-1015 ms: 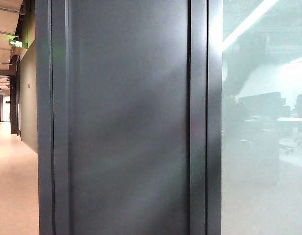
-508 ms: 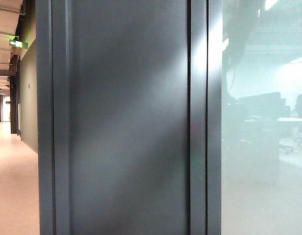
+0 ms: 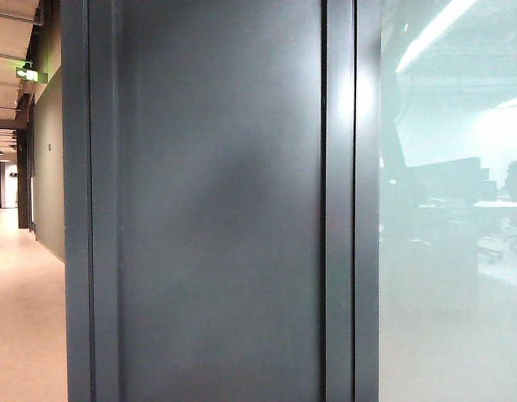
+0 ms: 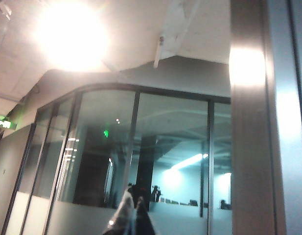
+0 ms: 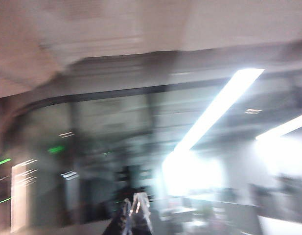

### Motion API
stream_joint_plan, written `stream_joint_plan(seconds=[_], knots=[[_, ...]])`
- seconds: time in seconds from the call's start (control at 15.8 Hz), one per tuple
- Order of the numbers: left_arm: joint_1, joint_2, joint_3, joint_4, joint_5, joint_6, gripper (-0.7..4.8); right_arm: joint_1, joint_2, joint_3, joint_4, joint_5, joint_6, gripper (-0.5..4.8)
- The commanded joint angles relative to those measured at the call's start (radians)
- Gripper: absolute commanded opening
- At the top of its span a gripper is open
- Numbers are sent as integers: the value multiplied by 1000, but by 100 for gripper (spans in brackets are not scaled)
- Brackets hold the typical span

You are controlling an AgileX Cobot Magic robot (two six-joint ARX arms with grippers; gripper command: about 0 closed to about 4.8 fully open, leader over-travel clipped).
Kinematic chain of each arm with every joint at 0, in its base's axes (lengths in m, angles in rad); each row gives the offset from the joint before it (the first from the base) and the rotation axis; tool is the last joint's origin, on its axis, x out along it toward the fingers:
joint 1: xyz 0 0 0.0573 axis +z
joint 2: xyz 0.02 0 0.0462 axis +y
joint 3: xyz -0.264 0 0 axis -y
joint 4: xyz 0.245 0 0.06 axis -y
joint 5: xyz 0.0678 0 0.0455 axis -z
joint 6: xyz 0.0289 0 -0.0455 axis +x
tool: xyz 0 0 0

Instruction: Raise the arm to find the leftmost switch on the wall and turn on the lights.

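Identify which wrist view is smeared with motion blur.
The right wrist view: ceiling light and right gripper are streaked. The left gripper shows sharp.

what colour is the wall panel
Dark grey, smooth metallic wall panel; it shows best in the exterior view.

1. The wall (image 3: pixel 220 209), filling the centre of the exterior frame, is smooth grey metal with a soft satin sheen.
2. The glass pane (image 3: pixel 451 318) at right is frosted and pale green, matt in its lower part.
3. The corridor floor (image 3: pixel 23 318) at lower left is smooth and lightly glossy.
4. The left gripper (image 4: pixel 132 215), pressed together at the bottom edge, shows glossy highlights.
5. The right gripper (image 5: pixel 134 215), likewise closed, glints but is blurred.
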Motion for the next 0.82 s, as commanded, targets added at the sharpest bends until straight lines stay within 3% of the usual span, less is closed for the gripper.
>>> stream_joint_plan(seconds=[0.06, 0.25, 0.38, 0.63, 0.76, 0.82], knots=[[0, -4, 6, 4, 3, 4, -6, 0, 45, 117, -133, -363, 147, -1], [0, -5, 6, -25, 7, -12, -6, 6, 116, 233, -171, -731, 289, -1], [0, -5, 6, -25, 17, -31, -6, 32, 138, 272, -169, -875, 354, -1], [0, -5, 6, -23, 56, -56, -5, 56, 140, 275, -169, -990, 364, -1], [0, -5, 6, -16, 80, -148, -5, 56, 140, 275, -169, -991, 364, -1], [0, -6, 6, -14, 143, -244, -5, 56, 140, 275, -169, -992, 364, -1]])
